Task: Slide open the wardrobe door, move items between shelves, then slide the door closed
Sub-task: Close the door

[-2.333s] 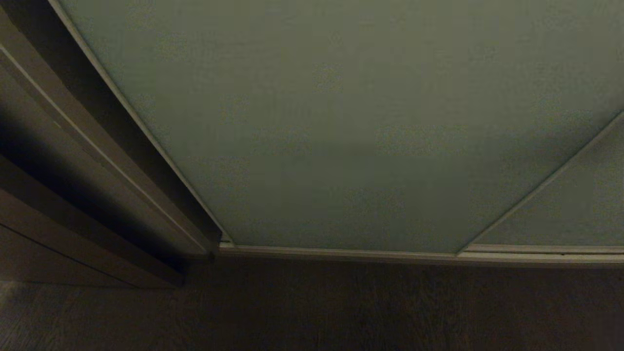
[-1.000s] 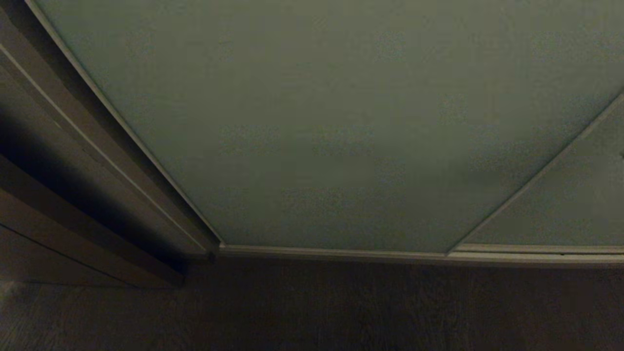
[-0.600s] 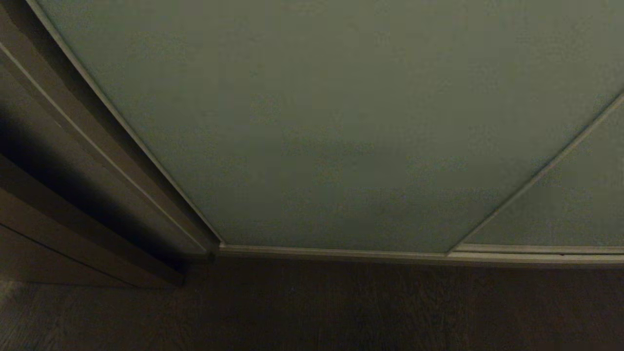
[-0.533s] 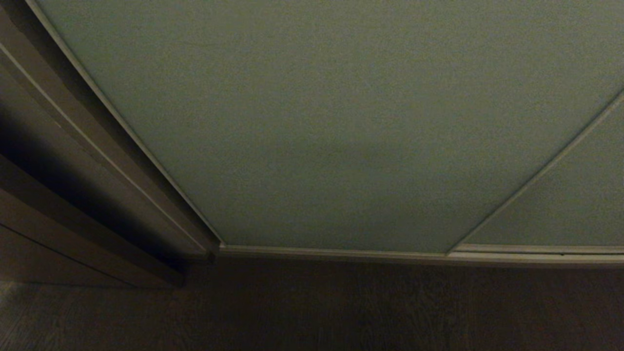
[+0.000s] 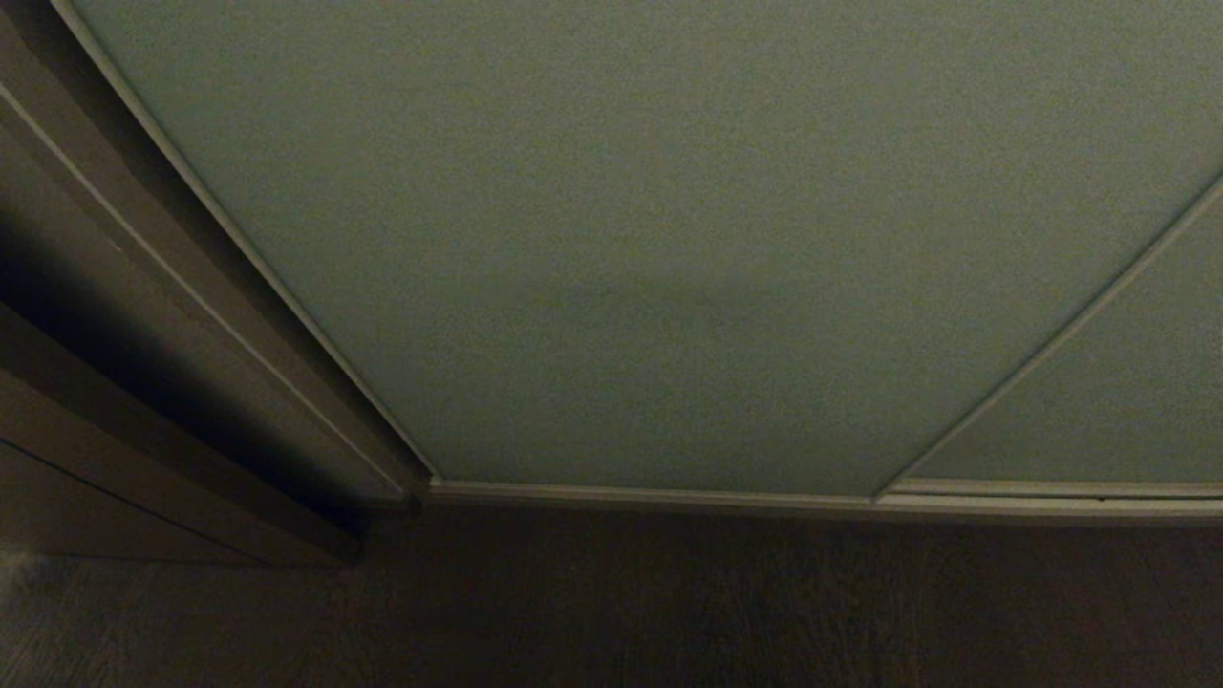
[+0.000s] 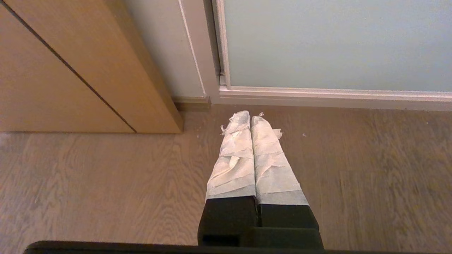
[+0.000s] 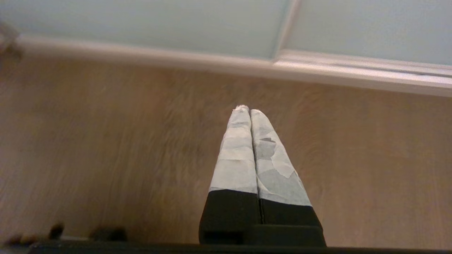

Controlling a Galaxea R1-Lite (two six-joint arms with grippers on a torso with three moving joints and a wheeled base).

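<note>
The sliding wardrobe door (image 5: 650,239), a pale grey-green panel with a thin cream edge, stands shut against the left frame. A second panel like it (image 5: 1099,401) lies behind it on the right. The items and the shelves are hidden behind the panels. Neither arm shows in the head view. My left gripper (image 6: 250,115) is shut and empty, hanging low over the wooden floor near the door's (image 6: 335,42) lower left corner. My right gripper (image 7: 247,108) is also shut and empty, above the floor in front of the seam between the two panels (image 7: 286,28).
A cream bottom track (image 5: 669,495) runs along the foot of the doors. A light wooden cabinet (image 6: 70,70) stands to the left of the wardrobe frame, its corner close to the left gripper. Wooden floor (image 5: 669,612) stretches in front.
The front door panel slid slightly to the left over two seconds ago and has stood still since. The head view has not shifted, and no arm appears in it.
</note>
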